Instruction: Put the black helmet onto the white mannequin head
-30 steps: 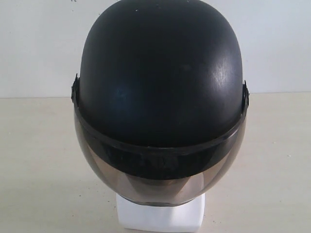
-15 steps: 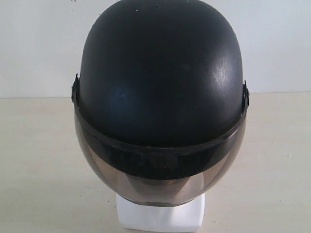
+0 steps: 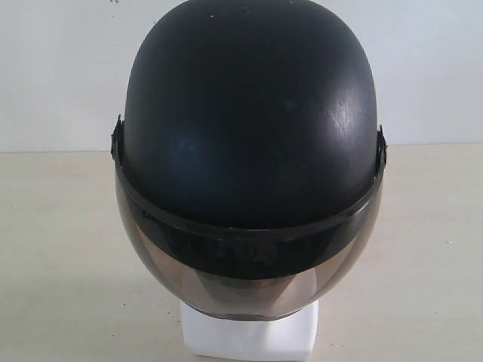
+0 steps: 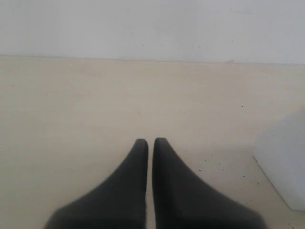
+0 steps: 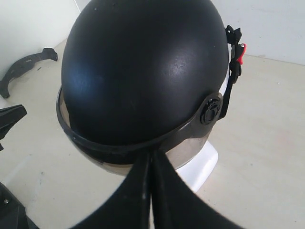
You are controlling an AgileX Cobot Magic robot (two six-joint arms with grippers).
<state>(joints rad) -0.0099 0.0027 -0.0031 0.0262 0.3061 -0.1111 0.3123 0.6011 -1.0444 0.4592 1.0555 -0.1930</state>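
Observation:
The black helmet [image 3: 249, 113] sits over the white mannequin head, with its smoky visor [image 3: 249, 283] down across the face. Only the head's white squarish base [image 3: 249, 339] shows below the visor; the face is hidden. In the right wrist view my right gripper [image 5: 152, 156] is shut, its tips right at the lower rim of the helmet [image 5: 143, 67], with nothing seen between them. My left gripper [image 4: 150, 140] is shut and empty above the bare table, the white base [image 4: 283, 162] off to one side. Neither gripper appears in the exterior view.
The helmet's chin strap with a red buckle [image 5: 240, 52] hangs at the back. A black curved part [image 5: 24, 69] and other dark arm parts [image 5: 9, 119] lie beside the helmet. The beige table [image 3: 60, 249] meets a white wall [image 3: 60, 68] behind.

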